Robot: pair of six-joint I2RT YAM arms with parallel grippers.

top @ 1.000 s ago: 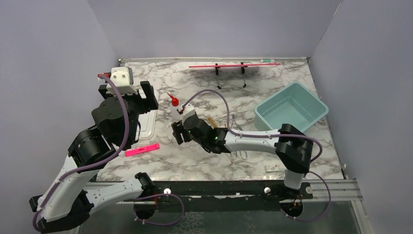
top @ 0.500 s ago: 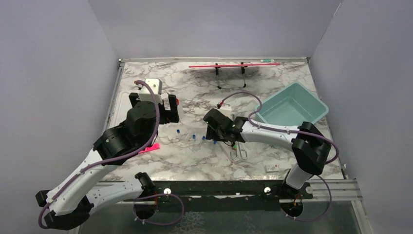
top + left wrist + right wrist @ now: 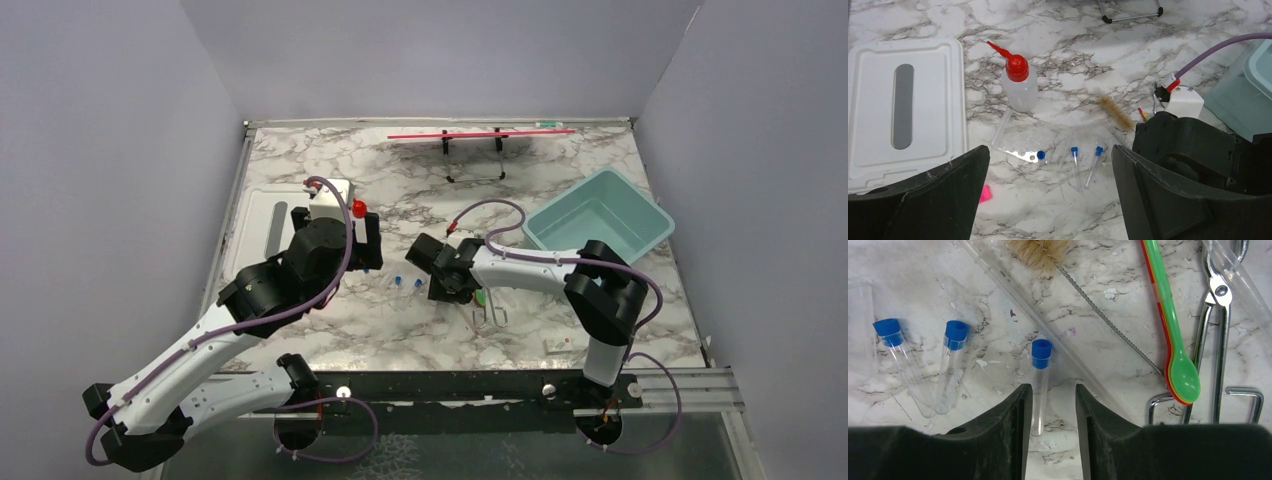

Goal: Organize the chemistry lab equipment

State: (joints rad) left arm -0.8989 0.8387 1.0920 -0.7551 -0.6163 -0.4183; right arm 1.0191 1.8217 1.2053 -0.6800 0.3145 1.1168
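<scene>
1. Marble table: carries everything, walled on three sides. Offers bare marble toward the near edge for backing out.
2. Teal bin: sits far right, well apart from the cluster, with nothing visible inside. Probably the destination, within the right arm's reach.
3. White slotted lid: lies flat just beside the squeeze bottle and narrows any approach from that side.
4. Red rod on black stand: stands near the back wall, well apart from the work.
5. Left gripper: hovers above the cluster, jaws spread wide, grasping nothing.
6. Right gripper: sits low over the marble, jaws half-parted astride one tube. Shows a gap on one side, so judged not yet clamped.
7. Squeeze bottle: stands upright with its red nozzle tilted away. Has open marble behind it.
8. Forceps: lie flat just beside the spoon.
9. Bristle brush: lies flat, its wire stem slanting toward the spoon bowl.
10. Green spoon: rests stacked on red and yellow ones.
11. Clear rod: runs diagonally just beside the straddled tube's cap. Likely to snag a finger.
12. Blue-capped tubes: lie flat, one between the jaws, two nearby, side by side.
</scene>
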